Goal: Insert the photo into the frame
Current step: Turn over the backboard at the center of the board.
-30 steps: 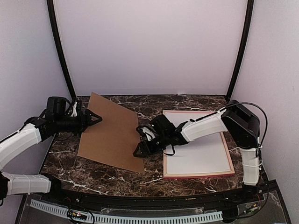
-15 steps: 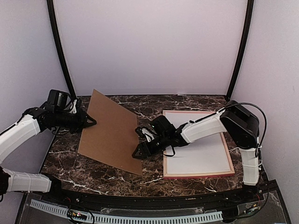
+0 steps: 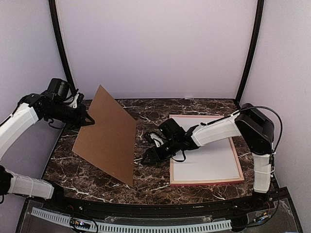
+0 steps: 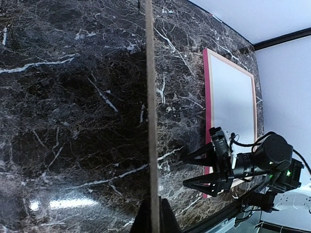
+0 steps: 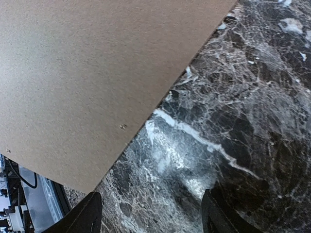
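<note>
The pink-railed frame (image 3: 206, 182) lies flat on the right of the table, and a plain white surface (image 3: 206, 148) fills it. I cannot tell whether that surface is the photo's back; no printed picture shows. My left gripper (image 3: 88, 120) is shut on the far-left edge of a brown cardboard board (image 3: 109, 138) and holds it raised and steeply tilted. In the left wrist view the board is a thin edge-on line (image 4: 150, 97) pinched between my fingers. My right gripper (image 3: 146, 149) hangs open and empty just above the marble, between the board and the frame.
The marble table (image 3: 160, 114) is dark with white veins. The board's lower corner (image 3: 130, 183) points down near the front edge. In the right wrist view the board (image 5: 87, 73) covers the upper left. Black posts stand at the back corners.
My left gripper closed on the board's edge and lifted it higher, swinging the board from already tilted to more steeply tilted. My right gripper widened slightly and the board came away from it.
</note>
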Controlling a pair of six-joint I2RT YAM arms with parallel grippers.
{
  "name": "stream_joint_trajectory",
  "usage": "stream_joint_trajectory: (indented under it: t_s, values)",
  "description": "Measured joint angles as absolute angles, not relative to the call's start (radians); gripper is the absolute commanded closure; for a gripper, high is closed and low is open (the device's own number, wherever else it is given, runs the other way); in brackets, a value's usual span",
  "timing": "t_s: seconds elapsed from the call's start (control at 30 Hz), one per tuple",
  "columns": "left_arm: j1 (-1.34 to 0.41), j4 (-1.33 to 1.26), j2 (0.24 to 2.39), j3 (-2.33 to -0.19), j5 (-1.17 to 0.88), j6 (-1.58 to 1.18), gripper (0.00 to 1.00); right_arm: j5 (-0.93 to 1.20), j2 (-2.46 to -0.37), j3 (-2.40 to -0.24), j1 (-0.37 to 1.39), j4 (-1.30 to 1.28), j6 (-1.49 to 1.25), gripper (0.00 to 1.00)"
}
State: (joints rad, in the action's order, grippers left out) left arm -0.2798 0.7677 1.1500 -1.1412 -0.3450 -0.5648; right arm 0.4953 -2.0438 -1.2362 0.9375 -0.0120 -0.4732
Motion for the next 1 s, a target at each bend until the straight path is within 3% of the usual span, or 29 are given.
stream_joint_trajectory:
  t_s: [0.37,1.0]
  values:
    - [-0.28,0.978,1.195,-1.302,-0.294,-0.456,0.99,0.476,-1.984,-1.236,0.912,-0.087,-0.456,0.27]
    - [-0.282,0.888,1.166,-1.256,-0.465,-0.506,0.63,0.537,-2.058,-1.244,0.922,0.003,-0.533,0.27]
